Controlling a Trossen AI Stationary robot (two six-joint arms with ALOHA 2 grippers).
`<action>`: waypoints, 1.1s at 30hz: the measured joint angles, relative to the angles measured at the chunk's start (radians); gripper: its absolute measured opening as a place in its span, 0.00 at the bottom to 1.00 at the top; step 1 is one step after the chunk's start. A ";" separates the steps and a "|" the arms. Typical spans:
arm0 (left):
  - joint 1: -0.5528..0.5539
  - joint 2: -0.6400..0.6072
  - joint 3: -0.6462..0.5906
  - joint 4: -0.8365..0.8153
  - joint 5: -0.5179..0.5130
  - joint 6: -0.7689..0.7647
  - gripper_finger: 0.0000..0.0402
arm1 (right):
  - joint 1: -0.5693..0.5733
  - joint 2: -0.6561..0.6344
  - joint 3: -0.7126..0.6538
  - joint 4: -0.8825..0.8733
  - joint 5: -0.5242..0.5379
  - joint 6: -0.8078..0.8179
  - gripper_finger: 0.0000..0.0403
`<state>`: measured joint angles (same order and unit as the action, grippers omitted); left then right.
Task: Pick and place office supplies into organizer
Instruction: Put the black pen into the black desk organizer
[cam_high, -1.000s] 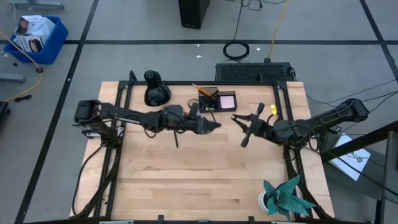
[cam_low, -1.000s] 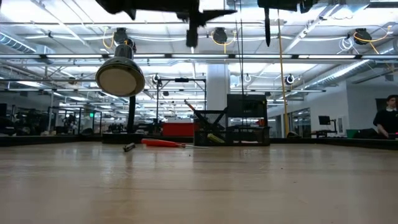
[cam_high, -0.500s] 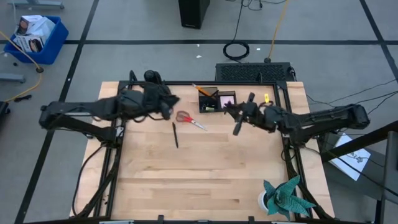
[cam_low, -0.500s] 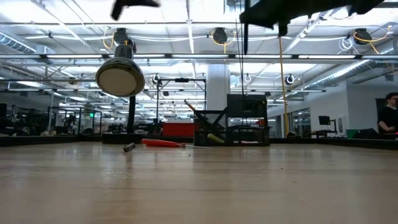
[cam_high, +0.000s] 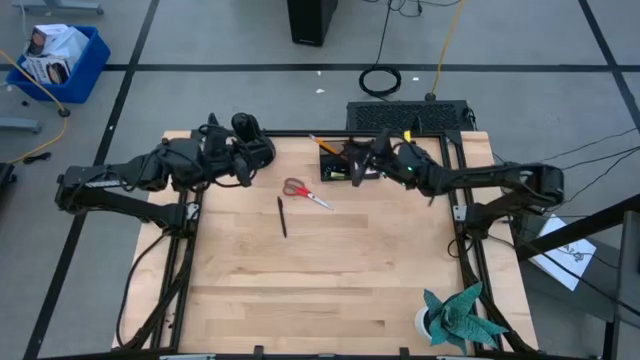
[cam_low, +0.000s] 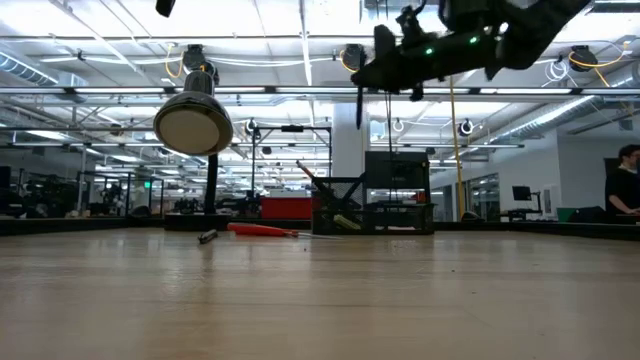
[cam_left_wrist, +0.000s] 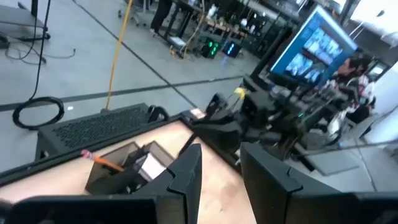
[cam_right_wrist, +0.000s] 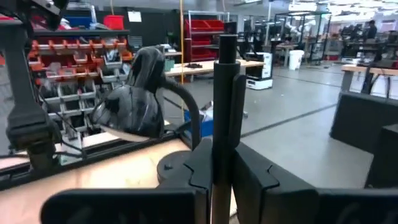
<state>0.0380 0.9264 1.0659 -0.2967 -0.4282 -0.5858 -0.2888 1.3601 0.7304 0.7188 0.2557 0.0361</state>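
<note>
My right gripper (cam_high: 362, 160) hovers over the black organizer (cam_high: 338, 164) at the table's far edge, shut on a thin black pen (cam_low: 359, 106). An orange pencil (cam_high: 322, 144) sticks out of the organizer, leaning. The red-handled scissors (cam_high: 305, 192) and a second black pen (cam_high: 282, 216) lie flat on the table, left of the organizer. My arm hides the pink pad. My left gripper (cam_high: 244, 168) is open and empty beside the black lamp. In the left wrist view the organizer sits at the lower left. My right gripper pinches the black pen's upper part (cam_right_wrist: 222, 134) between its two fingers (cam_right_wrist: 252, 177), coming from the side. The pen runs across the fingers. It hangs upright below the gripper, lifted clear above the organizer (cam_low: 370, 205).
A rounded black lamp (cam_high: 250, 143) stands at the far left of the table, close to my left gripper. A teal paper plant (cam_high: 455, 315) stands at the near right corner. The near half of the wooden table (cam_high: 320, 290) is bare.
My left arm has drawn back from the table's middle toward the far left, beside the lamp. My right gripper has carried the pen left and toward the far edge, from right of the organizer to above it. The pen still hangs upright.
</note>
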 joint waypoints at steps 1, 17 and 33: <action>-0.001 0.002 0.001 0.008 0.000 0.000 0.28 | -0.015 0.021 0.011 0.016 -0.020 0.002 0.07; -0.007 0.003 0.001 0.014 0.009 -0.055 0.28 | -0.182 0.321 0.177 0.027 -0.104 0.072 0.10; -0.024 0.003 0.001 0.017 0.010 -0.056 0.28 | -0.242 0.423 0.197 0.065 -0.128 0.161 0.09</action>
<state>0.0139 0.9291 1.0668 -0.2794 -0.4187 -0.6418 -0.5309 1.7832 0.9272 0.7838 0.1272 0.1970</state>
